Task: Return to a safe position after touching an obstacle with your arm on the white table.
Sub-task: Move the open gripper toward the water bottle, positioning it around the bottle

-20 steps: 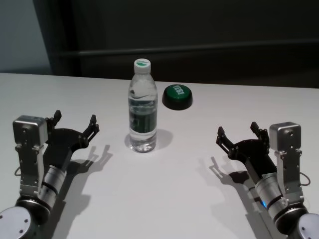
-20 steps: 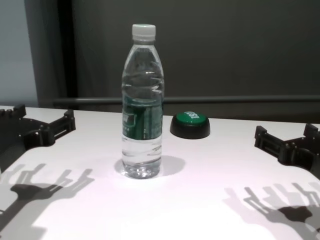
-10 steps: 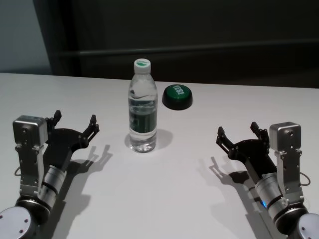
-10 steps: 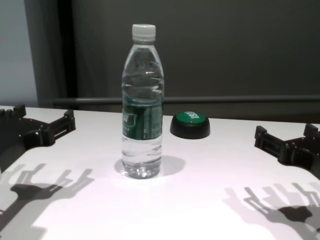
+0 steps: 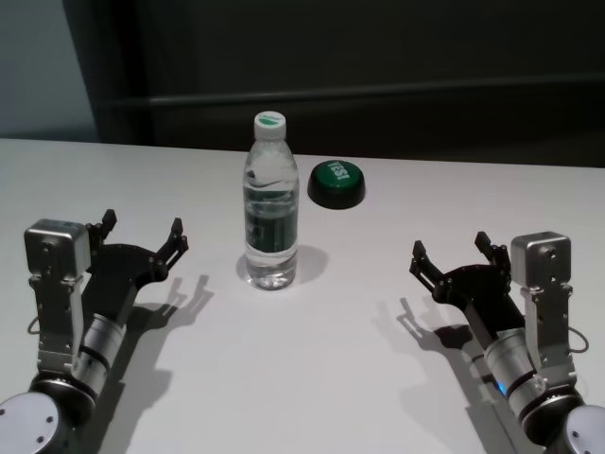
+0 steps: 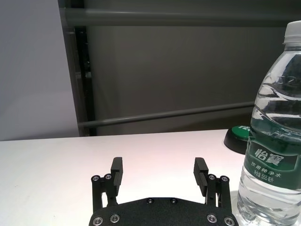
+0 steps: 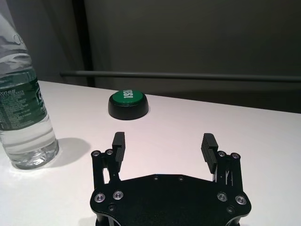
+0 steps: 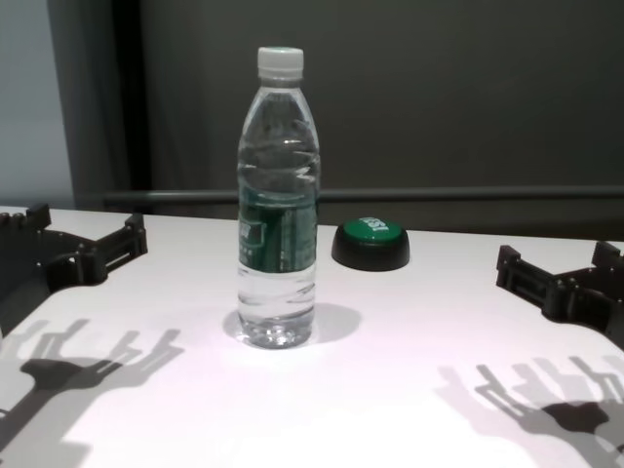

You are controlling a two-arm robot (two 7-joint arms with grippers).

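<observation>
Both arms sat low on the desk (image 5: 312, 359), left gripper (image 5: 142, 236) and right gripper (image 5: 452, 253) wide open and empty, bottle (image 5: 270, 208) upright just beside the left one, where any inward swing could topple it.

Lab-like: bare white table (image 5: 312, 378), dark wall (image 5: 378, 57)

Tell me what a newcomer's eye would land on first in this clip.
First the water bottle, standing upright near the middle of the white table, the tallest thing there. Just behind it, to the right, sits a round green button on a black base. The left gripper and right gripper hover open on either side, both clear of the bottle.
</observation>
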